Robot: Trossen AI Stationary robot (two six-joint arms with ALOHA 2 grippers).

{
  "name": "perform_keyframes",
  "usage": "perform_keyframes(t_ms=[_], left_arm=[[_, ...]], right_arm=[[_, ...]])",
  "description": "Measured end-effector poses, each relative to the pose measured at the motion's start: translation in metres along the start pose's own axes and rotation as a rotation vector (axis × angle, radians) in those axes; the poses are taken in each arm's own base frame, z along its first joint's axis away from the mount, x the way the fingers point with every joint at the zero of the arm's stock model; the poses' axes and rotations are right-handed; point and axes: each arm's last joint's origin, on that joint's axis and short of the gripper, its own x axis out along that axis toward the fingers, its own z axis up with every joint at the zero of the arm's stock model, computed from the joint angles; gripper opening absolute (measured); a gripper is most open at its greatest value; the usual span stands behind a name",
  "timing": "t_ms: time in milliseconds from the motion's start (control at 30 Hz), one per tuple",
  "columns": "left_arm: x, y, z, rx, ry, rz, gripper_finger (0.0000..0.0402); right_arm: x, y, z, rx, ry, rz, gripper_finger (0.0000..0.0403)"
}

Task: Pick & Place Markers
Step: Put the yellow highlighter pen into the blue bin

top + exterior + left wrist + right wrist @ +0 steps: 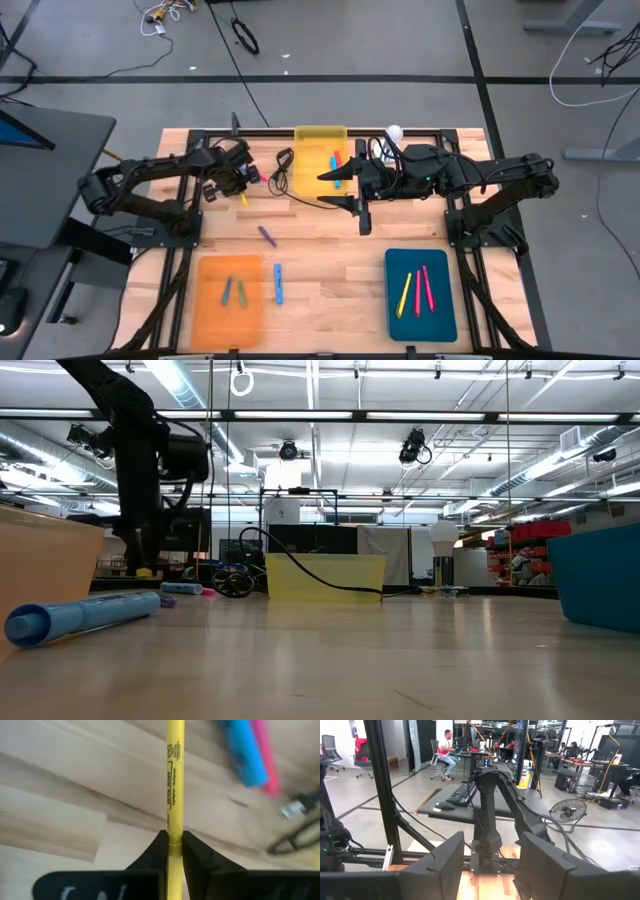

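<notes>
My left gripper point(238, 188) is at the table's far left, shut on a yellow marker point(175, 780). A blue marker point(245, 750) and a pink one point(267, 765) lie on the table just beyond it. My right gripper point(342, 190) is open and empty, level, beside the yellow tray point(305, 140), which holds blue and red markers point(336, 165). A purple marker point(267, 236) and a blue marker point(278, 283) lie on the bare wood. The blue marker is near in the low view point(80, 615). My left gripper pinches the yellow marker's shaft point(175, 837) between its two fingers point(197, 857). The marker runs across the fingers and sticks out past them. The fingers point down at the table. I cannot tell whether the marker is clear of the wood.
An orange tray point(205, 325) at the near left holds two markers. A teal tray point(445, 320) at the near right holds yellow and pink ones. A black cable point(283, 170) loops between my grippers. Bare wood lies in the table's middle.
</notes>
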Motion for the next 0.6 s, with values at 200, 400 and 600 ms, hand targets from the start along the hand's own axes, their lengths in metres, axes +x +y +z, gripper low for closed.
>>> perform_keyframes(t_ms=[200,400,600], left_arm=[[-0.015,-0.002,-0.013,0.148,0.0,-0.085,0.0035],[-0.027,-0.002,-0.024,0.315,0.007,-0.161,0.0034],[-0.042,-0.001,-0.032,0.455,0.025,-0.272,0.0034]], right_arm=[[0.0,0.0,0.0,-0.015,-0.001,0.0,0.0199],[0.0,0.0,0.0,0.016,-0.003,-0.001,0.0199],[0.0,0.0,0.001,0.03,-0.005,-0.001,0.0199]])
